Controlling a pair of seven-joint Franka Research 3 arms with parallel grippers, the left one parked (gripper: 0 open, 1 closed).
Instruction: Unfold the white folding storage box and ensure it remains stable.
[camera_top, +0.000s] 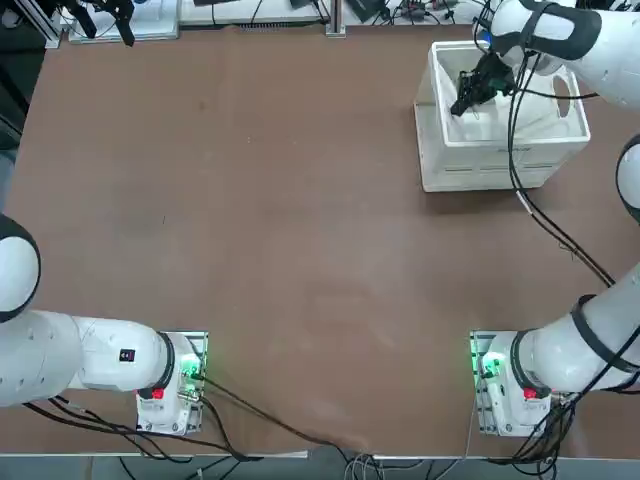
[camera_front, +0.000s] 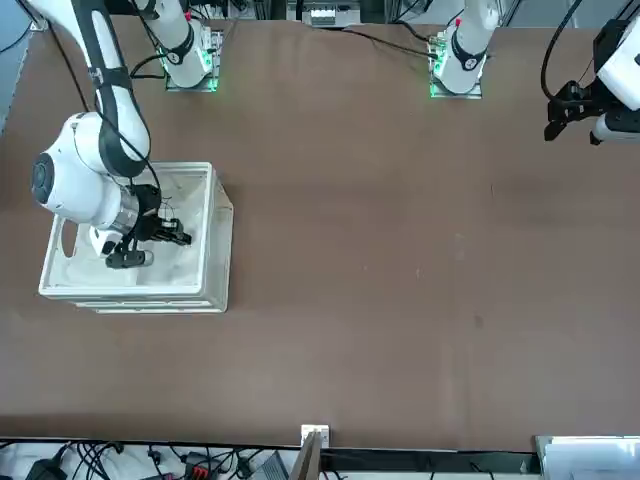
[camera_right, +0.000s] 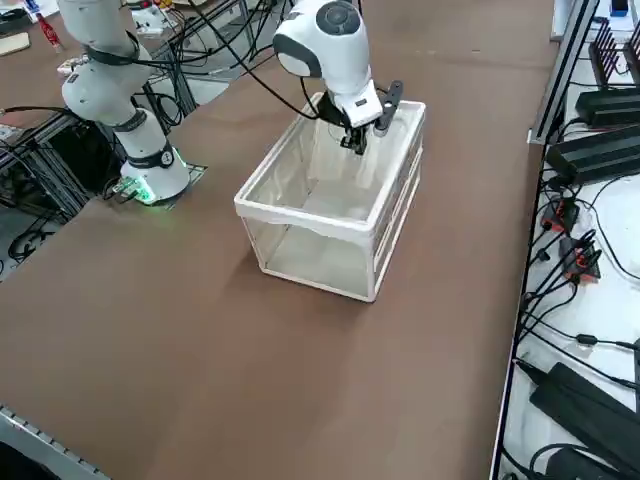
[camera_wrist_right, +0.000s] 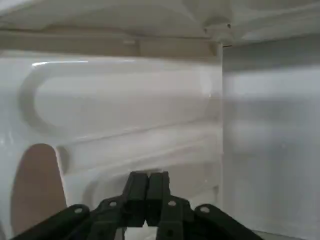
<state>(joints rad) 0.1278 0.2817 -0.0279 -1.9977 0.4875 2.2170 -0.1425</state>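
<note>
The white folding storage box (camera_top: 500, 152) stands as an upright crate at the far right of the table, also seen from the front (camera_front: 218, 235) and the right side (camera_right: 310, 215). My right gripper (camera_top: 459, 106) reaches down inside it, near the wall on the box's left. Its tips show in the front view (camera_front: 185, 238) and the side view (camera_right: 352, 146). In the wrist view the gripper (camera_wrist_right: 148, 186) is shut with nothing between its fingers (camera_wrist_right: 159, 192). They point at a white inner panel (camera_wrist_right: 125, 110) with an oval handle hole (camera_wrist_right: 37, 187). Whether they touch it is unclear.
Black cables (camera_top: 545, 225) trail from my right arm across the table beside the box. The arm bases (camera_top: 500, 375) sit at the near edge. Brown tabletop (camera_top: 280, 220) stretches left of the box. Power supplies and wires (camera_right: 590, 150) lie off the table's far edge.
</note>
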